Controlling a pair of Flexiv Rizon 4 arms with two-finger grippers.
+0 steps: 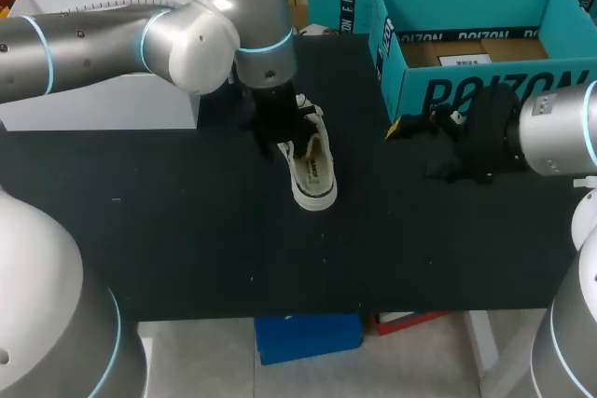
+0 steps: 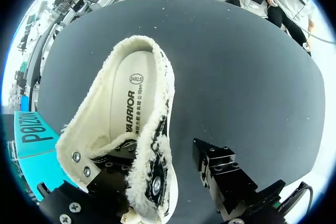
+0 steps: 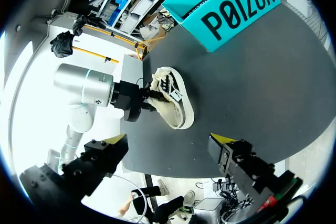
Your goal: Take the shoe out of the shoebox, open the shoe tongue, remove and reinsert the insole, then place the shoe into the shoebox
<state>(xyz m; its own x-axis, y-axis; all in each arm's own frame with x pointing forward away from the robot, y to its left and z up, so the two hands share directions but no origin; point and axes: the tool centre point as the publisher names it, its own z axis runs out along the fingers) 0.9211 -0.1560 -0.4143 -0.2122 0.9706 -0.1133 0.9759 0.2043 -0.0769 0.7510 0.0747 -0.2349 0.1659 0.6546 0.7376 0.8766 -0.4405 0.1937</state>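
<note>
A cream canvas shoe (image 1: 312, 170) with a frayed edge lies on the black table (image 1: 187, 230), its heel towards the front edge. In the left wrist view its printed insole (image 2: 131, 103) shows inside the opening. My left gripper (image 1: 280, 128) is at the shoe's tongue. One of its fingers (image 2: 113, 174) is inside the shoe and the other finger (image 2: 220, 174) is outside, a small gap away from the side wall, so the gripper is open. My right gripper (image 1: 420, 146) hangs open and empty to the shoe's right, in front of the teal shoebox (image 1: 476, 72).
The open shoebox stands at the back right with cardboard inside. A white box (image 1: 103, 90) sits at the back left, under my left arm. From the right wrist, the shoe (image 3: 173, 103) and my left gripper (image 3: 139, 100) lie ahead of the right gripper (image 3: 168, 140).
</note>
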